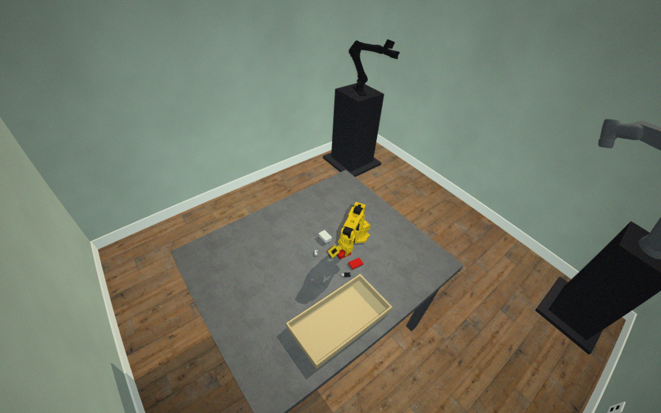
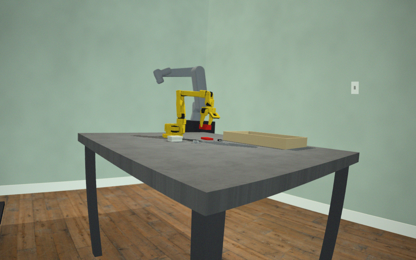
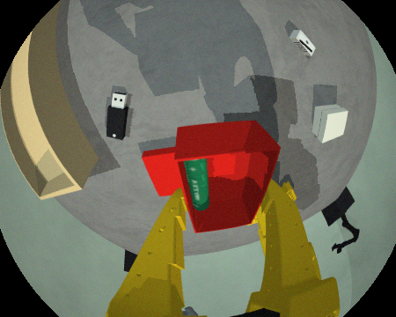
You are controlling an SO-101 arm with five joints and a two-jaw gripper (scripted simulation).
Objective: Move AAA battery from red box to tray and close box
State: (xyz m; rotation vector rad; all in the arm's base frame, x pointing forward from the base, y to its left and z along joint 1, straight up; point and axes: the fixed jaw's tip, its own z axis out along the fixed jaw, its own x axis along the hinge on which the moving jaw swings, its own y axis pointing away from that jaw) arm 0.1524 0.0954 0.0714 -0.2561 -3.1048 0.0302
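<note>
My gripper (image 1: 340,252) (image 2: 206,124) (image 3: 226,194) is shut on the base of the red box (image 1: 342,254) (image 2: 205,127) (image 3: 216,140), its fingers on two opposite sides. The base is held above the table, with its open side facing the wrist camera. The green AAA battery (image 3: 197,185) lies inside it, along the left wall in the wrist view. The red lid (image 1: 355,263) (image 2: 207,138) (image 3: 159,172) lies flat on the table, off the base. The beige tray (image 1: 338,320) (image 2: 261,139) (image 3: 44,110) stands beyond the lid, with nothing visible in it in the top view.
A black USB stick (image 1: 346,275) (image 2: 220,139) (image 3: 117,121) lies between the lid and the tray. A closed white box (image 1: 325,236) (image 2: 174,138) (image 3: 332,124) and a small white object (image 1: 315,252) (image 2: 195,142) (image 3: 303,43) are on the gripper's other side.
</note>
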